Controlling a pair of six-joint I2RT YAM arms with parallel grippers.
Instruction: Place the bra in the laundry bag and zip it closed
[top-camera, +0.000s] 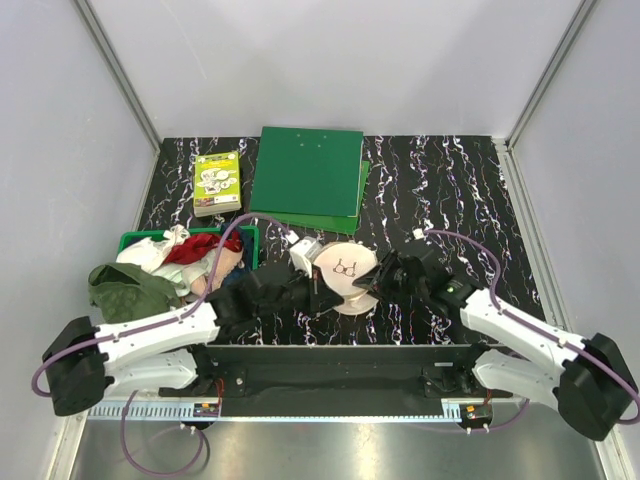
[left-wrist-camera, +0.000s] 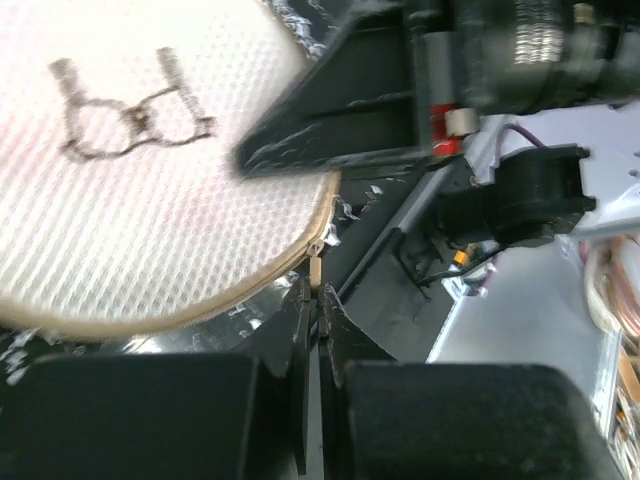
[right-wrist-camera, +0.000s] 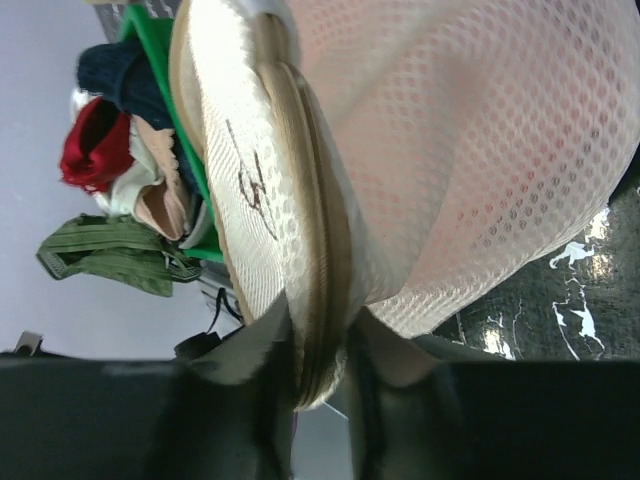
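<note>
left gripper, at the bottom middle of the left wrist view, has its jaws pinched together on the small tan zip pull. the pull sits straight ahead of the fingertips, on the lower right rim of the round cream-white mesh laundry bag. from there the tan rim band curves off to the lower left and up behind the black right arm, so any pull must follow that arc. beyond, right gripper clamps the rim edge-on, bracing the far side. a pink tint behind the mesh suggests the light pink soft fabric bra is already inside, though its shape is unclear.
</note>
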